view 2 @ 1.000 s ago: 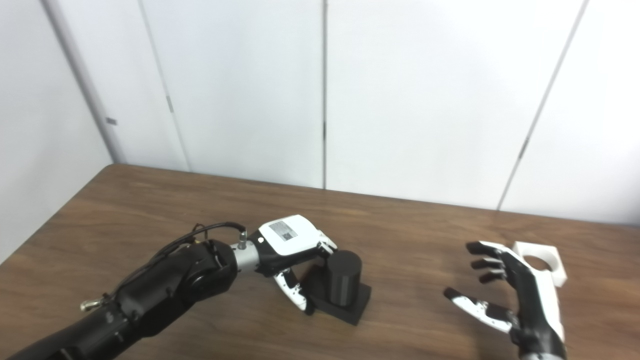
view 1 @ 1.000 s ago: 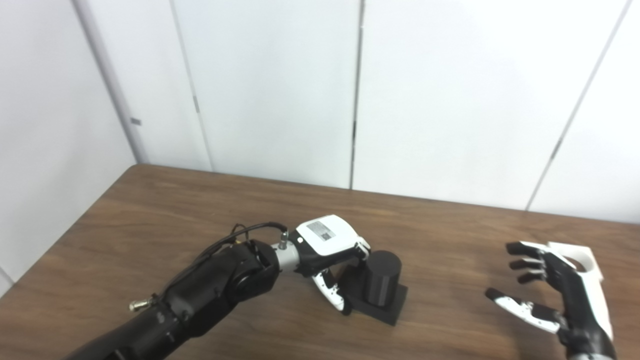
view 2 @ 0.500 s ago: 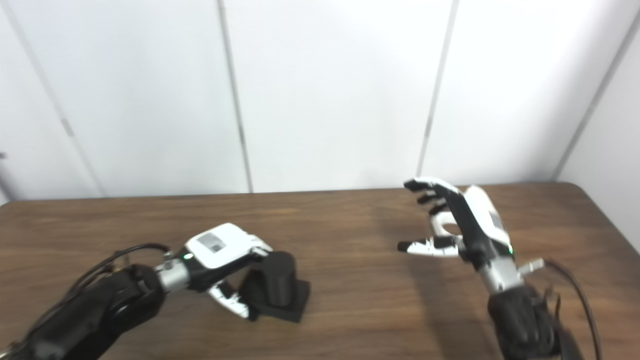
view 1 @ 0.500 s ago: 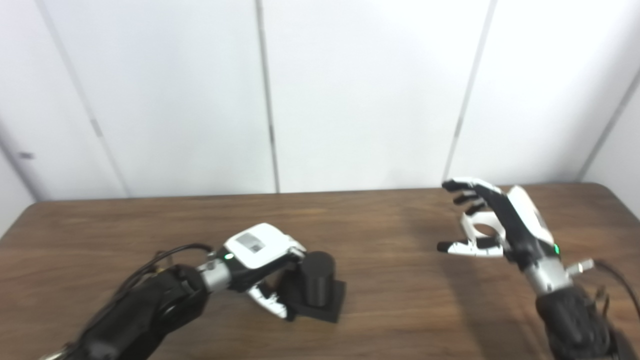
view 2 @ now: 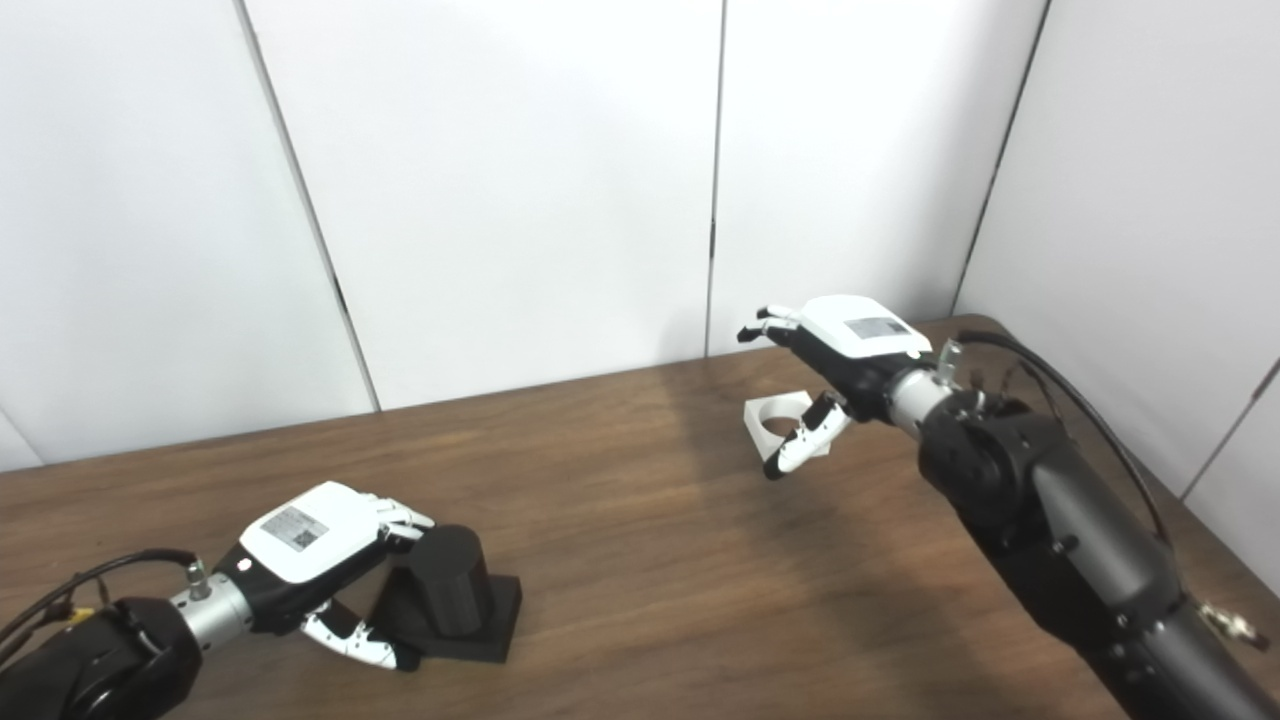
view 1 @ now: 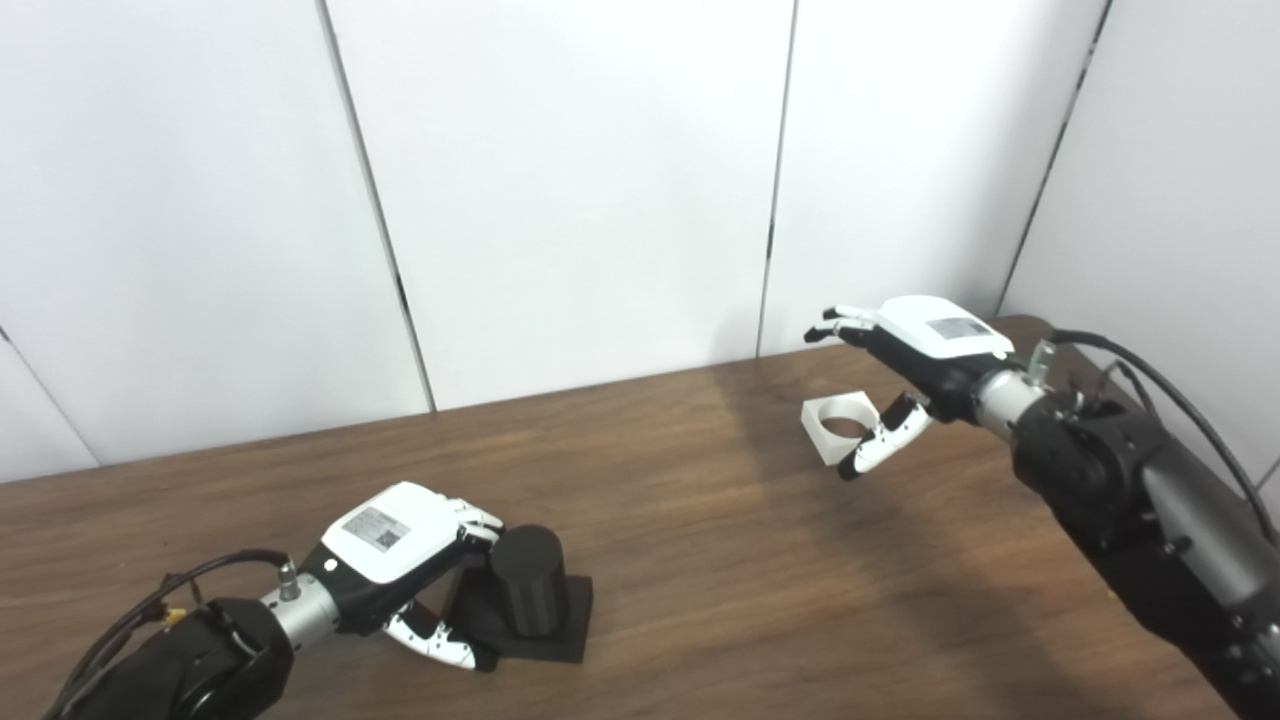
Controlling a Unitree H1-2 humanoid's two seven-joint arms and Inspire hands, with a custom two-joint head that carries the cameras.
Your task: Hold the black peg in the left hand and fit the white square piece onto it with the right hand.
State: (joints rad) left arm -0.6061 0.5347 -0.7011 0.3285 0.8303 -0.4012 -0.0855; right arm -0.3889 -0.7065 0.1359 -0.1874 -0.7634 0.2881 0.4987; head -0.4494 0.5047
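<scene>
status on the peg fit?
Done: left hand is wrapped around the black cylindrical peg, which stands on its square base on the brown wooden table. In hand: right hand, open, hovers over the white square piece. Left: grasp, carry, fit.

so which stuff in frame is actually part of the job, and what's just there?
Job:
- black peg, left hand around it
- white square piece, right hand open over it

Not part of it:
- table
- wall panels
</scene>
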